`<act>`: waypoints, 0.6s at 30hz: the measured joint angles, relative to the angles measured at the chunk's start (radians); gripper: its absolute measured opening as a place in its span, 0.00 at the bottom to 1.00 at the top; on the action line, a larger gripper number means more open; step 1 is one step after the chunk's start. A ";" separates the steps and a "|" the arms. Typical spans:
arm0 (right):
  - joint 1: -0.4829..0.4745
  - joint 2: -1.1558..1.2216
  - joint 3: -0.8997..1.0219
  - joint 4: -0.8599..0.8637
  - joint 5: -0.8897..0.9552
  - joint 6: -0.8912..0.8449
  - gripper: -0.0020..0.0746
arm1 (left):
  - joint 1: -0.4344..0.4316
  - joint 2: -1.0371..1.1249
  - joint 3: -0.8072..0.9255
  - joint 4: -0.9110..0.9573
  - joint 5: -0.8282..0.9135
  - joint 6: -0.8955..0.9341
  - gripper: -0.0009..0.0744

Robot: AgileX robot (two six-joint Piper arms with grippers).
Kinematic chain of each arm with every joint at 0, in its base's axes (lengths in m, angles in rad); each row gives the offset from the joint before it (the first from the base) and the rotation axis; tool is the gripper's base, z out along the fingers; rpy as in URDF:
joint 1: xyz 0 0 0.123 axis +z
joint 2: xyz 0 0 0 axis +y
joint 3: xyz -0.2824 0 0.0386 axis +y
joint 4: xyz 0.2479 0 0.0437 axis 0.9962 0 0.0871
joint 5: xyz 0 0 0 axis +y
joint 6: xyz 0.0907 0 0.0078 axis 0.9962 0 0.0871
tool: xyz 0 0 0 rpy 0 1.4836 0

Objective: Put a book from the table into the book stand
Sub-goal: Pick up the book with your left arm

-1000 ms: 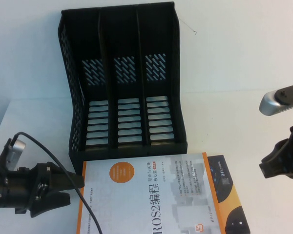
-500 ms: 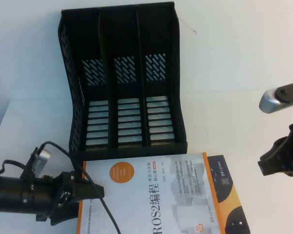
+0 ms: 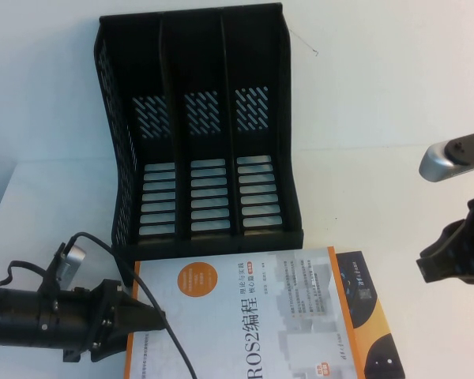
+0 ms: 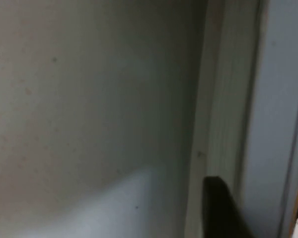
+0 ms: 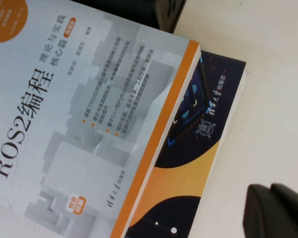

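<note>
The book (image 3: 245, 316), white-grey with an orange circle and a black "ROS2" title, lies flat on the table (image 3: 379, 118) at the front, on top of a black book (image 3: 371, 332). It also shows in the right wrist view (image 5: 74, 114). The black book stand (image 3: 197, 126) stands upright just behind it, its three slots empty. My left gripper (image 3: 152, 320) is at the book's left edge. In the left wrist view the gripper (image 4: 258, 198) is open, with the book's page edge (image 4: 226, 99) between its fingers. My right gripper (image 3: 450, 264) hangs shut and empty to the right of the books, and shows in its wrist view (image 5: 270, 193).
The black book (image 5: 193, 163) with orange blobs sticks out to the right from under the white-grey book. The left arm's cable (image 3: 134, 268) loops over the book's far left corner. White tabletop stretches to the right of the stand.
My left gripper has moved right to the book's left edge and rolled, so its fingers now straddle that edge. The right gripper has barely moved.
</note>
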 joint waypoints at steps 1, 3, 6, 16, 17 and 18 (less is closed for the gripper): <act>0.000 0.000 0.000 0.000 0.000 0.000 0.03 | 0.000 0.002 -0.002 0.002 -0.002 0.000 0.42; 0.000 0.000 0.000 0.000 -0.002 0.000 0.03 | 0.000 0.006 -0.005 0.003 0.001 -0.002 0.32; 0.000 0.000 0.000 0.000 -0.002 0.000 0.03 | 0.000 0.006 -0.005 -0.004 0.032 -0.002 0.17; 0.000 0.000 0.000 0.000 -0.008 0.000 0.03 | 0.000 -0.038 -0.007 0.002 0.070 -0.002 0.16; 0.000 0.000 0.000 0.000 -0.008 0.000 0.03 | 0.000 -0.055 -0.007 0.009 0.071 -0.003 0.16; 0.000 0.000 0.000 0.000 -0.008 0.000 0.03 | 0.000 -0.078 -0.007 0.020 0.071 -0.003 0.16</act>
